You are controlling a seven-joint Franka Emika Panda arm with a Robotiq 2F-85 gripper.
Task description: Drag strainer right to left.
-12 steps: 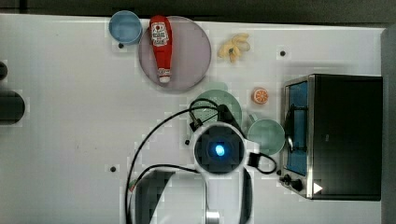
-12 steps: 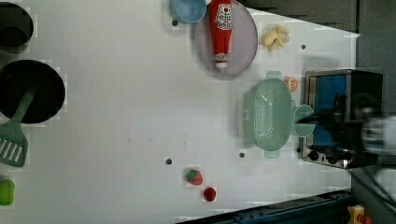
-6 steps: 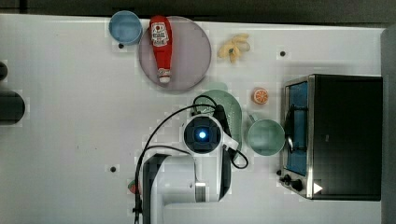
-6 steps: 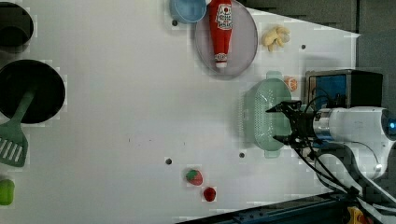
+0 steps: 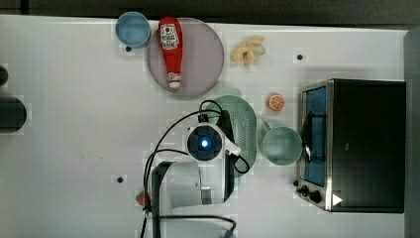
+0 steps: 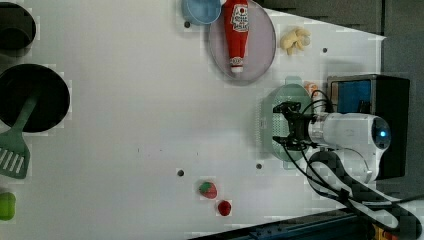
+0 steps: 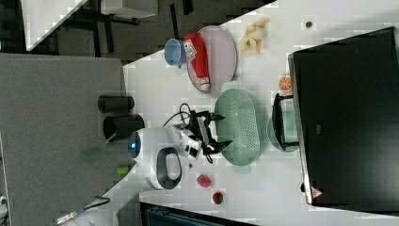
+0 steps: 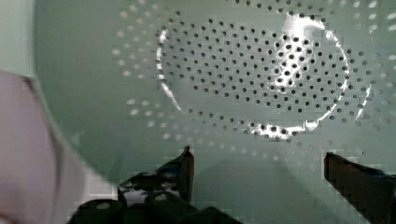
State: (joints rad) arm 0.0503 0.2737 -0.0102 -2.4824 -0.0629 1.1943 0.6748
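Observation:
The strainer [image 5: 246, 130] is a pale mint-green oval colander dotted with holes, standing between the lilac plate [image 5: 198, 64] and the mint mug [image 5: 281, 145]. The arm's wrist covers the part of it on the top view's left. My gripper [image 6: 283, 125] is open and hangs over the strainer [image 6: 267, 115], its two black fingers spread along the basin. In the right view the gripper [image 7: 225, 128] reaches the strainer [image 7: 242, 127] at the rim on the right view's left. In the wrist view the open gripper [image 8: 261, 163] holds nothing, and the perforated basin [image 8: 252, 74] lies close below.
A ketchup bottle [image 5: 170, 49] lies on the plate, with a blue cup [image 5: 132, 29] beside it. A black toaster oven [image 5: 361, 144] stands past the mug. Bananas [image 5: 249, 49] and an orange slice [image 5: 276, 102] are nearby. Two red fruits [image 6: 208, 189] and a black pan [image 6: 30, 97] lie further off.
The arm has swung to the top view's left and down to close over the strainer, with its fingers staying open. The strainer has not moved.

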